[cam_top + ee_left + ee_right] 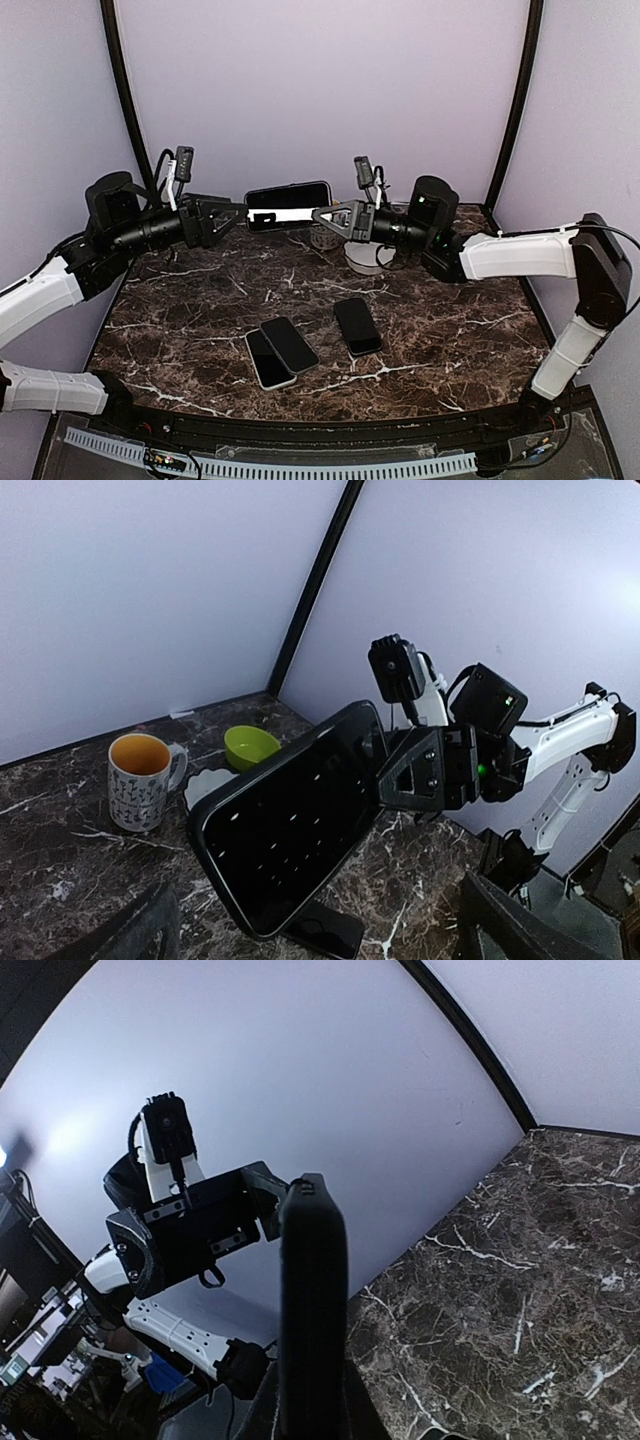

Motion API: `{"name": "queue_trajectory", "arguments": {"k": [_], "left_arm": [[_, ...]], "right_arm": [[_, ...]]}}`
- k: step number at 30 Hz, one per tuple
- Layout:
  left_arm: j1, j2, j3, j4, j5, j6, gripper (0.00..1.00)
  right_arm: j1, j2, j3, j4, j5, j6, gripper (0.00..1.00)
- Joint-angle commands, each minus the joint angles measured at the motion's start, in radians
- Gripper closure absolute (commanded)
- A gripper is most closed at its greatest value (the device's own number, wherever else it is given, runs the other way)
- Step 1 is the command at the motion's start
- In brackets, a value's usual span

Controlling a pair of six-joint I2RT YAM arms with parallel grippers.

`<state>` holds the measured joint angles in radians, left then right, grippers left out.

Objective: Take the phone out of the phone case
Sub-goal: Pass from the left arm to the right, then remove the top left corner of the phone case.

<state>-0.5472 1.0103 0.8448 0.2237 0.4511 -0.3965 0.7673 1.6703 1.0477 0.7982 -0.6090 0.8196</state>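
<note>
Both arms stretch level toward each other above the table [450, 320], the right gripper [320, 213] pinching one end of the phone [288, 203], the left gripper [240, 212] spread around the other.

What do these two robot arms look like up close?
The left arm and right arm have white shells low down, black joints and forearms. The left gripper and right gripper are black, angular, each topped by a small camera with black cables.

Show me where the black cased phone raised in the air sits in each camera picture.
Top external: the black cased phone is upper centre, lying sideways in the air.
Left wrist: the phone fills the centre, broad face showing.
Right wrist: the phone is edge-on, lower centre.
Shared landmark: the dark marble tabletop, visible in all three.
</note>
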Motion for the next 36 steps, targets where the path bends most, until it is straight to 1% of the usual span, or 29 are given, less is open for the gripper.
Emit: {"name": "queue_trajectory", "arguments": {"k": [1,2,4,7,10,13,15,17,20,23,24,26,29,30,31,32,34,36], "left_arm": [[-0.002,-0.031,0.091,-0.297,-0.008,0.257,0.01],[-0.002,-0.029,0.102,-0.356,0.009,0.279,0.01],[-0.002,-0.024,0.135,-0.42,0.063,0.337,0.01],[-0.002,-0.024,0.168,-0.475,0.146,0.417,0.01],[-0.002,-0.035,0.174,-0.495,0.228,0.496,0.01],[-0.002,-0.044,0.169,-0.518,0.281,0.559,0.01],[-0.002,-0.043,0.165,-0.531,0.292,0.597,0.01],[-0.002,-0.039,0.159,-0.532,0.285,0.624,0.01],[-0.003,-0.039,0.112,-0.502,0.259,0.662,0.01],[-0.003,-0.054,0.026,-0.397,0.287,0.694,0.01],[-0.002,-0.067,-0.021,-0.371,0.299,0.705,0.01],[-0.003,-0.086,-0.071,-0.297,0.323,0.707,0.01],[-0.003,-0.1,-0.084,-0.305,0.394,0.726,0.01],[-0.003,-0.103,-0.094,-0.301,0.415,0.747,0.02],[-0.003,-0.114,-0.103,-0.293,0.457,0.78,0.02],[-0.003,-0.121,-0.132,-0.271,0.475,0.798,0.02],[-0.003,-0.143,-0.181,-0.215,0.502,0.824,0.02],[-0.003,-0.154,-0.201,-0.194,0.517,0.836,0.01]], "right_arm": [[-0.006,-0.084,0.049,-0.141,0.003,-0.204,1.0],[-0.006,-0.095,0.045,-0.164,0.007,-0.245,1.0],[-0.006,-0.112,0.035,-0.204,-0.002,-0.335,1.0],[-0.006,-0.123,0.048,-0.307,-0.049,-0.501,1.0],[-0.003,-0.14,0.033,-0.386,-0.039,-0.665,1.0],[0.001,-0.183,-0.038,-0.358,-0.028,-0.788,1.0],[0.006,-0.21,-0.084,-0.334,-0.018,-0.857,1.0],[0.015,-0.228,-0.103,-0.352,0.001,-0.926,1.0],[0.02,-0.238,-0.091,-0.412,0.015,-0.947,1.0],[0.022,-0.238,-0.075,-0.476,-0.073,-0.975,1.0],[0.031,-0.247,-0.079,-0.496,-0.09,-1.021,1.0],[0.057,-0.276,-0.105,-0.523,-0.069,-1.13,1.0],[0.061,-0.332,-0.196,-0.469,-0.086,-1.309,1.0],[0.063,-0.354,-0.225,-0.457,-0.106,-1.384,1.0],[0.063,-0.369,-0.237,-0.459,-0.116,-1.425,1.0],[0.062,-0.373,-0.232,-0.474,-0.12,-1.441,1.0],[0.061,-0.359,-0.191,-0.562,-0.136,-1.497,1.0],[0.061,-0.344,-0.16,-0.635,-0.176,-1.537,1.0]]}}
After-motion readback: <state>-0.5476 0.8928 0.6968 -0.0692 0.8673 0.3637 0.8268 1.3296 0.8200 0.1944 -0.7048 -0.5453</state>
